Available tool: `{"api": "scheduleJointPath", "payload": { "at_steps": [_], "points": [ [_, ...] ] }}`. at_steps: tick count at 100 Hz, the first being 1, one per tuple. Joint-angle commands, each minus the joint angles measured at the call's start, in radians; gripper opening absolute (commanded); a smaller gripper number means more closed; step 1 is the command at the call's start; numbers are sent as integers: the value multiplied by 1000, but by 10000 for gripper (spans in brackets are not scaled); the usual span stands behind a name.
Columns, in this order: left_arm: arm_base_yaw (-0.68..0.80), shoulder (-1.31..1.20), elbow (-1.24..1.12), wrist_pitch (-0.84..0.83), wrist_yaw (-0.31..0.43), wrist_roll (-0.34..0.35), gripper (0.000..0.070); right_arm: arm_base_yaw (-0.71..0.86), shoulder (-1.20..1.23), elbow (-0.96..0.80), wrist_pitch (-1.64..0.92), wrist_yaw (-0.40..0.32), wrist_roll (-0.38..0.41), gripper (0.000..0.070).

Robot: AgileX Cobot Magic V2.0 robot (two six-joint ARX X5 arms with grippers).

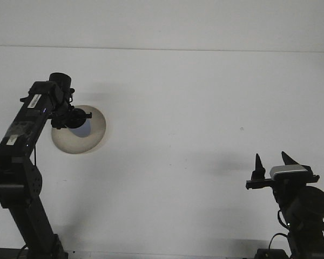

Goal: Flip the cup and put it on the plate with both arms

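Observation:
A round beige plate [93,134] lies on the white table at the left. My left gripper [75,117] hangs over the plate, shut on a pale blue cup [82,127] that points down toward the plate's middle. Whether the cup touches the plate is unclear from this angle. The left arm hides the plate's left edge. My right gripper [272,163] stands at the lower right, far from the plate, open with nothing between its two dark fingertips.
The white tabletop [194,108] spreads between the two arms, with a small dark speck [241,128] right of centre. The table's far edge meets a pale wall along the top.

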Motion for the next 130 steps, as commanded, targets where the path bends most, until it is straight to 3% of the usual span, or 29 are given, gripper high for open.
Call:
{"api": "scheduleJointPath", "payload": {
  "at_steps": [1,15,20,33,45,62,79,110,130],
  "points": [
    [8,23,-9,6,-4,6,15,1,3,11,10,1,6,490],
    [23,23,-13,18,23,6,45,1,3,11,10,1,6,490],
    [27,23,-13,21,44,6,131,1,3,11,10,1,6,490],
    [34,23,-10,31,78,6,430,1,3,11,10,1,6,490],
    [35,13,4,38,78,8,550,1,3,11,10,0,6,490],
    [45,-50,7,61,78,10,561,1,3,11,10,0,6,490],
    [62,-151,7,57,81,9,668,1,3,11,10,0,6,490],
    [71,-372,5,4,100,5,667,1,3,11,10,0,6,490],
    [51,-534,-87,96,142,4,667,1,3,11,10,0,6,490]
  ]
}}
